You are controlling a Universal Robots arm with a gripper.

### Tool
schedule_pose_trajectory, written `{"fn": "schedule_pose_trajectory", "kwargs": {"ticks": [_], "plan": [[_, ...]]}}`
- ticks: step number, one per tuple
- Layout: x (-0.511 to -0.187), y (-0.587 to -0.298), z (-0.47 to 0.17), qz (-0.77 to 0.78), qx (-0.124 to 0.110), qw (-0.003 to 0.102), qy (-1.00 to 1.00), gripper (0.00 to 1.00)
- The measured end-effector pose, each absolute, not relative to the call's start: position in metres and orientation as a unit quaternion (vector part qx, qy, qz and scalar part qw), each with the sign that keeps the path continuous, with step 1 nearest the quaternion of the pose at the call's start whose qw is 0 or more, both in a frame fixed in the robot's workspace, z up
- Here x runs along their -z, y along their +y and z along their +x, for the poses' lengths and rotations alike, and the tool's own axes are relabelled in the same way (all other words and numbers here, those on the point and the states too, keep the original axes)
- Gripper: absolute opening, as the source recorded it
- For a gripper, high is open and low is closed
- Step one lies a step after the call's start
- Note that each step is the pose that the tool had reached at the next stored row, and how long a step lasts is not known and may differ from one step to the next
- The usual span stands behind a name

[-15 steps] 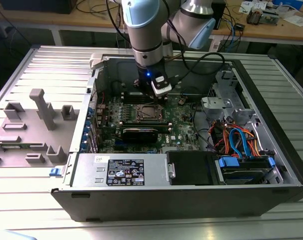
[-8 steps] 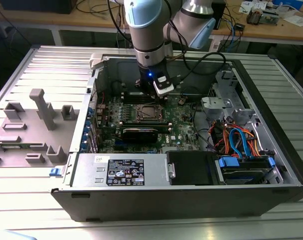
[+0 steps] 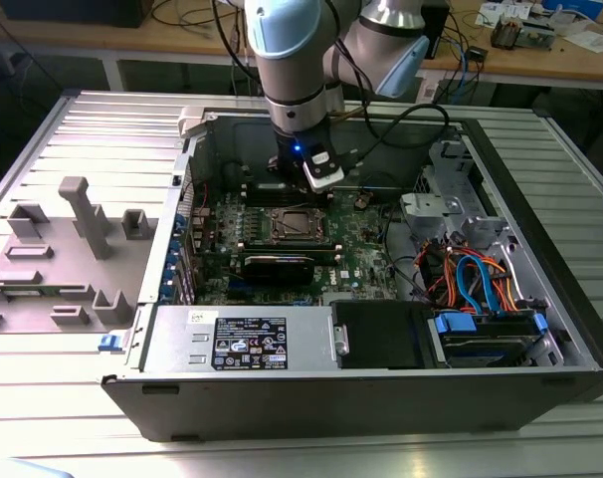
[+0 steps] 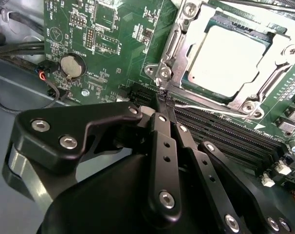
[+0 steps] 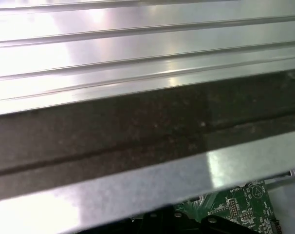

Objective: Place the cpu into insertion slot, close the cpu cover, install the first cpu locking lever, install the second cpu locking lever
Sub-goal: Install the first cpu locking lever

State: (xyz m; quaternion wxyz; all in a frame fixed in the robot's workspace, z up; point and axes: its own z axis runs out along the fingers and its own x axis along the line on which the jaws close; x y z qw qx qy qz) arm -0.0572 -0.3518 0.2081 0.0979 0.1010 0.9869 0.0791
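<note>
Gripper [image 4: 161,99]: in the second wrist view its two black fingers [image 4: 162,146] are drawn together, with no gap visible between them. The tips stand at a corner of the insertion slot [image 4: 163,73], right at the end of a thin silvery lever [image 4: 213,101] that runs along one edge of the socket. The tips do not pinch that lever; whether they touch it cannot be determined.

The cpu [image 4: 230,61] is seated in the slot with its silvery-grey top facing up. The cpu cover [image 4: 182,48] lies flat over it, and the chip shows through the cover's square window.

Surroundings in the second wrist view: the green circuit board [image 4: 113,29] surrounds the socket, and a round coin cell [image 4: 71,66] sits on it well apart from the slot. Long dark memory slots [image 4: 225,134] run just beside the lever's edge and pass under the fingers.

Exterior view: the arm [image 3: 292,60] reaches down into an open computer case [image 3: 381,393], which lies on its side on a ribbed metal table [image 3: 570,179]. Inside the case:
- a long black card [image 3: 277,265] beside the socket
- a power supply box [image 3: 247,344] against the near wall
- blue and orange cables [image 3: 476,279] toward the exterior view's right

A grey fixture block [image 3: 78,234] rests on the table at the exterior view's left — well apart from the socket.

First wrist view: a ribbed metal surface [image 5: 138,48], a dark band below it, and a corner of the green board.
</note>
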Motion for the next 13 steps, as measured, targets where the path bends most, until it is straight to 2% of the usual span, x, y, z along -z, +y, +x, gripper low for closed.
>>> {"fn": "schedule_pose_trajectory", "kwargs": {"ticks": [3, 7, 13], "plan": [[-0.208, -0.3518, -0.0663, 0.101, -0.079, 0.1, 0.987, 0.11], [-0.2023, -0.3518, -0.067, 0.1, -0.08, 0.11, 0.986, 0.11], [-0.2021, -0.3516, -0.071, 0.1, -0.08, 0.11, 0.986, 0.11]]}}
